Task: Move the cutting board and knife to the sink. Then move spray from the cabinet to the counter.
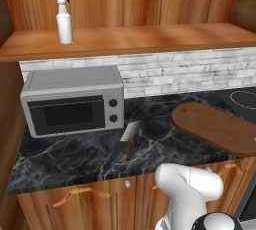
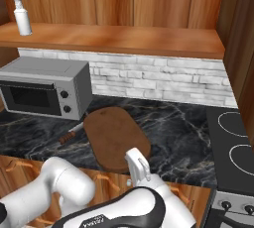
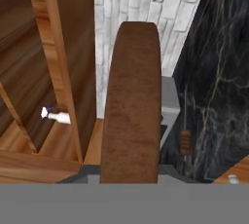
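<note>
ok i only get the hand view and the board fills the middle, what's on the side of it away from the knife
observer: a black stovetop with ring marks, right of the cutting board, with a strip of counter between.
operator: and the spray looks sideways here, is it tipped over
observer: no, the spray stands upright on the cabinet shelf, above the microwave.
operator: which way is the knife lying
observer: the knife has its blade toward the microwave and its handle toward the counter's front edge.

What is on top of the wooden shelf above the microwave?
A white spray bottle stands upright near the shelf's left end, above the microwave. The rest of the shelf surface in view is bare wood. Its far left corner is cut off by the frame.
</note>
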You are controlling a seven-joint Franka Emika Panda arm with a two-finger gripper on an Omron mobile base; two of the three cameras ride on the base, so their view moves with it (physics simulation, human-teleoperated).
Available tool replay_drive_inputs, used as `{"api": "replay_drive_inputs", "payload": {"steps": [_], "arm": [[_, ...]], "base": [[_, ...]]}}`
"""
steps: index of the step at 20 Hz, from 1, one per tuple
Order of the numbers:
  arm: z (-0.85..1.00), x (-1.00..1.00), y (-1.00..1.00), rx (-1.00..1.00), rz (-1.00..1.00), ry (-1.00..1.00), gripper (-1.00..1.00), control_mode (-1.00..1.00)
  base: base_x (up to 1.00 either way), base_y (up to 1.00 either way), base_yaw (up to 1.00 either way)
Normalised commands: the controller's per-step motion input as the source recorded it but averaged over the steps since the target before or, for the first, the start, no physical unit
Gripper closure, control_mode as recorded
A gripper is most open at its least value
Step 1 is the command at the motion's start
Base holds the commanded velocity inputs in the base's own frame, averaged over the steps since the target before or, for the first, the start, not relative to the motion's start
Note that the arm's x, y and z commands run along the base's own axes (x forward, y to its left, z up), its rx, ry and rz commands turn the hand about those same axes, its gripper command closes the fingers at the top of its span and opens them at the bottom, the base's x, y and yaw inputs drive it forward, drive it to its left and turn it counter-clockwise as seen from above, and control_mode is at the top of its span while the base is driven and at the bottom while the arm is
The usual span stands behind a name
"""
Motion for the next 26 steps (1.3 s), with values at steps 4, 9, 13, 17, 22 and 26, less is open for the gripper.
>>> {"api": "replay_drive_inputs", "payload": {"steps": [4,9,13,17,22,26], "arm": [[0.0,0.0,0.0,0.0,0.0,0.0,1.0,-1.0],[0.0,0.0,0.0,0.0,0.0,0.0,1.0,-1.0],[0.0,0.0,0.0,0.0,0.0,0.0,1.0,-1.0],[0.0,0.0,0.0,0.0,0.0,0.0,1.0,1.0],[0.0,0.0,0.0,0.0,0.0,0.0,1.0,1.0],[0.0,0.0,0.0,0.0,0.0,0.0,1.0,1.0]], "base": [[0.0,0.0,0.0],[0.0,0.0,0.0],[0.0,0.0,0.0],[0.0,0.0,0.0],[0.0,0.0,0.0],[-0.55,0.0,0.02]]}}
